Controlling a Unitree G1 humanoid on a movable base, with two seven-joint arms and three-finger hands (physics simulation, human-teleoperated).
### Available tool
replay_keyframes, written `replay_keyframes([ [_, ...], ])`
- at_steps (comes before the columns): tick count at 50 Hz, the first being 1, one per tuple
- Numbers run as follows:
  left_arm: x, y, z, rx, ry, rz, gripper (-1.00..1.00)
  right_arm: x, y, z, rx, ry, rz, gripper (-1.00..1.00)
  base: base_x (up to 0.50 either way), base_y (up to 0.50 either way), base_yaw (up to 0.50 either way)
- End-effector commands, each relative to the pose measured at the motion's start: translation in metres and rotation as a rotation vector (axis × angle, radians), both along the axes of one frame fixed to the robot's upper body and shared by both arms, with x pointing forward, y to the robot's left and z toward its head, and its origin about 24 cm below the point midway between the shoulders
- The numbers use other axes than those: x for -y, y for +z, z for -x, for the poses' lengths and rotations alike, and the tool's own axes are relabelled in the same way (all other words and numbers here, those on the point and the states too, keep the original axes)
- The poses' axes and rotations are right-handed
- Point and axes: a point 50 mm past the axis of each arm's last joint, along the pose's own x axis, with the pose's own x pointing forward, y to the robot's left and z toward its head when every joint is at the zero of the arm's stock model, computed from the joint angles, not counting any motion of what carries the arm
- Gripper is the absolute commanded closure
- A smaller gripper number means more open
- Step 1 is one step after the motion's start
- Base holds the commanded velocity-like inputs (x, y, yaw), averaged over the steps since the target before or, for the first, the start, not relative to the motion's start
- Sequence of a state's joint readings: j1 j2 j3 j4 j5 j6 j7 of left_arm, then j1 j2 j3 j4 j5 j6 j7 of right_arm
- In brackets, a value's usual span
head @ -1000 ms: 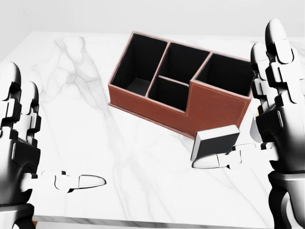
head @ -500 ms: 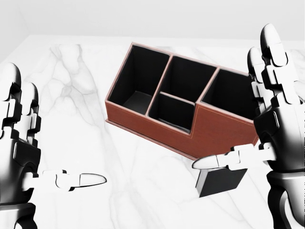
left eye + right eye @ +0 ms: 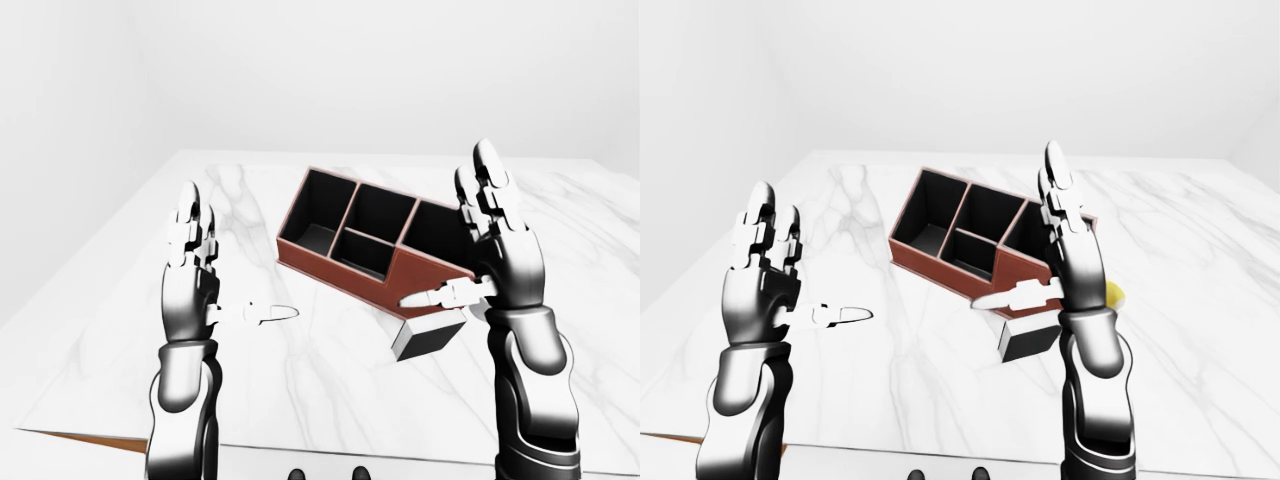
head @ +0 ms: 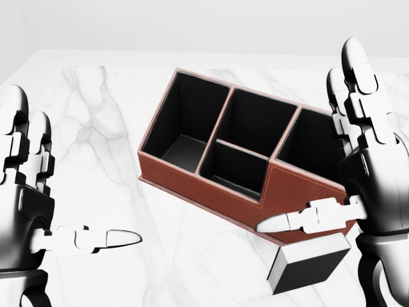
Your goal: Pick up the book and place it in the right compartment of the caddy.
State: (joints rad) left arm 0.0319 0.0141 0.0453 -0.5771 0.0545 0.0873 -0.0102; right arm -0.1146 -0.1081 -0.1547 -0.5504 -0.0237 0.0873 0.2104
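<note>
Marble table (image 4: 96,185), dark white-edged book (image 4: 308,267).

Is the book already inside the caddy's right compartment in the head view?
No. The book lies outside the caddy, below its lower right corner on the marble table, under the open right robot hand.

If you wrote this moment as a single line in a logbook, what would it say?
book: on table beside caddy, not in it | right hand: open, thumb above book | left hand: open, empty
</note>
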Motion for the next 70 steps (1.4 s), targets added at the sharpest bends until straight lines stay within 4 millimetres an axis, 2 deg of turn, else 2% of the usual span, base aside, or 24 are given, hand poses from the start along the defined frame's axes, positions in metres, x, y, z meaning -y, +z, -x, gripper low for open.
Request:
replay_keyframes([
  [1, -0.002, -0.001, 0.000, -0.007, 0.003, 0.002, -1.00, -0.007, 0.004, 0.018, 0.025, 0.049, 0.076, -1.00, 0.00, 0.00, 0.00],
  [5, -0.002, -0.003, -0.001, -0.014, 0.003, 0.005, -1.00, -0.010, 0.006, 0.023, 0.033, 0.016, 0.140, -1.00, 0.00, 0.00, 0.00],
  [13, -0.002, -0.009, -0.005, -0.044, -0.003, 0.010, -1.00, -0.024, 0.011, 0.038, 0.161, -0.001, 0.344, -1.00, 0.00, 0.00, 0.00],
  [20, -0.002, -0.010, -0.004, -0.046, -0.008, 0.013, -1.00, -0.032, 0.004, 0.044, 0.115, -0.016, 0.486, -1.00, 0.00, 0.00, 0.00],
  [25, -0.002, -0.010, -0.003, -0.045, -0.013, 0.020, -1.00, -0.038, 0.002, 0.049, 0.105, -0.012, 0.519, -1.00, 0.00, 0.00, 0.00],
  [28, -0.002, -0.011, -0.002, -0.050, -0.016, 0.020, -1.00, -0.041, -0.002, 0.051, 0.080, -0.016, 0.560, -0.91, 0.00, 0.00, 0.00],
  [32, -0.005, -0.011, -0.002, -0.053, -0.014, 0.024, -1.00, -0.045, -0.005, 0.053, 0.064, -0.024, 0.601, -0.90, 0.00, 0.00, 0.00],
  [34, -0.006, -0.013, -0.002, -0.060, -0.014, 0.027, -1.00, -0.048, -0.008, 0.054, 0.052, -0.022, 0.632, -0.79, 0.00, 0.00, 0.00],
  [37, -0.007, -0.014, -0.002, -0.065, -0.013, 0.029, -1.00, -0.050, -0.010, 0.055, 0.039, -0.014, 0.647, -0.77, 0.00, 0.00, 0.00],
  [46, -0.011, -0.012, 0.002, -0.053, -0.007, 0.036, -1.00, -0.058, -0.029, 0.052, -0.044, -0.019, 0.765, -0.68, 0.00, 0.00, 0.00],
  [49, -0.011, -0.011, 0.002, -0.048, -0.005, 0.040, -1.00, -0.052, -0.048, 0.046, -0.118, -0.072, 0.831, -0.59, 0.00, 0.00, 0.00],
  [54, -0.010, -0.011, 0.002, -0.048, -0.007, 0.043, -1.00, -0.046, -0.064, 0.040, -0.172, -0.142, 0.911, -0.55, 0.00, 0.00, 0.00],
  [70, -0.010, -0.012, 0.002, -0.056, -0.001, 0.048, -1.00, -0.039, -0.087, 0.030, -0.258, -0.185, 0.993, -0.26, 0.00, 0.00, 0.00],
])
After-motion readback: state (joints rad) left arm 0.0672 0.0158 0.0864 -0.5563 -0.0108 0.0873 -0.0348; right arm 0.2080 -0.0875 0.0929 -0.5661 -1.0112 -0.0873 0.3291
